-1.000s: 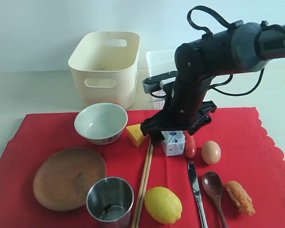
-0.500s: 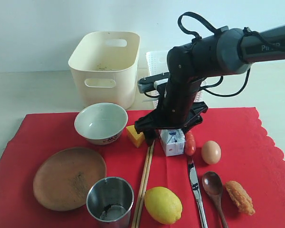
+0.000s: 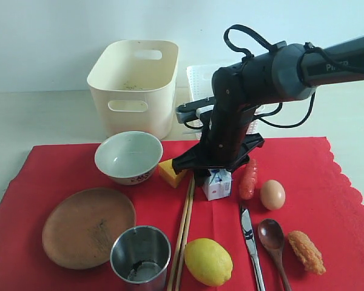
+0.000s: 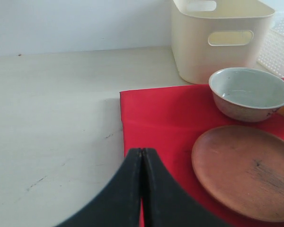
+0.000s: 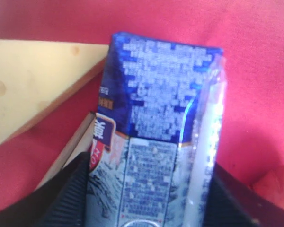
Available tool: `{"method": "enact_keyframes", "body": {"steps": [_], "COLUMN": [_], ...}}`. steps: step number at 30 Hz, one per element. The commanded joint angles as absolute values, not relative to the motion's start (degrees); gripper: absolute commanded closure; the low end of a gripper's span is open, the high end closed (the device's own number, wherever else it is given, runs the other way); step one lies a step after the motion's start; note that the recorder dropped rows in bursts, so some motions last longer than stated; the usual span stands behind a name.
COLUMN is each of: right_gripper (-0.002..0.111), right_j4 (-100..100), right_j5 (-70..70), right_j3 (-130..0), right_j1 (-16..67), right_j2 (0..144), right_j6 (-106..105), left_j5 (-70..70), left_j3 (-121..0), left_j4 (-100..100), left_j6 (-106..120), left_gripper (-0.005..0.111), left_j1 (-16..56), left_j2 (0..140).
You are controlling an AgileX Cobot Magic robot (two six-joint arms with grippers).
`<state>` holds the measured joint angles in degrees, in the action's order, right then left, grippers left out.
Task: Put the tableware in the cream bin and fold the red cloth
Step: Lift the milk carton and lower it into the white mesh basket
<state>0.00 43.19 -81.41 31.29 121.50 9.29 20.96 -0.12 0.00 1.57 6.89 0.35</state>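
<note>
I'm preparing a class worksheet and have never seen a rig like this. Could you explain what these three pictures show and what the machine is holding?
This is a robot with two arms, each ending in a two-fingered gripper. The wide picture comes from a camera off the arms. The other two come from a camera on each wrist.

A red cloth carries a bowl, brown plate, steel cup, chopsticks, knife, spoon and food such as a lemon and an egg. A cream bin stands behind.

The right gripper has its fingers on either side of a small carton, apparently gripping it. The left gripper is shut, holds nothing, and hangs near the cloth's edge.
</note>
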Motion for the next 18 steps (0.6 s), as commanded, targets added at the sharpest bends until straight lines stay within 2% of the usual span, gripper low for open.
{"method": "enact_keyframes", "body": {"steps": [1,10,18], "right_gripper": [0.108,0.108,0.108], "right_j4": [-0.3,-4.5,-11.7], "right_j5": [44.3,48.0,44.6], "right_j3": [-81.6,-81.6,-81.6], "right_j1": [31.4,31.4,31.4], "right_j2": [120.6,112.7,104.9], "right_j6": [9.2,9.2,9.1], "left_j5": [20.4,20.4,20.4], "left_j3": [0.0,0.0,0.0], "left_j4": [-0.3,-0.3,-0.3], "left_j6": [1.3,1.3,1.3], "left_gripper": [0.107,0.107,0.107], "left_j1": [6.8,6.8,6.8], "left_j2": [0.0,0.0,0.0]}}
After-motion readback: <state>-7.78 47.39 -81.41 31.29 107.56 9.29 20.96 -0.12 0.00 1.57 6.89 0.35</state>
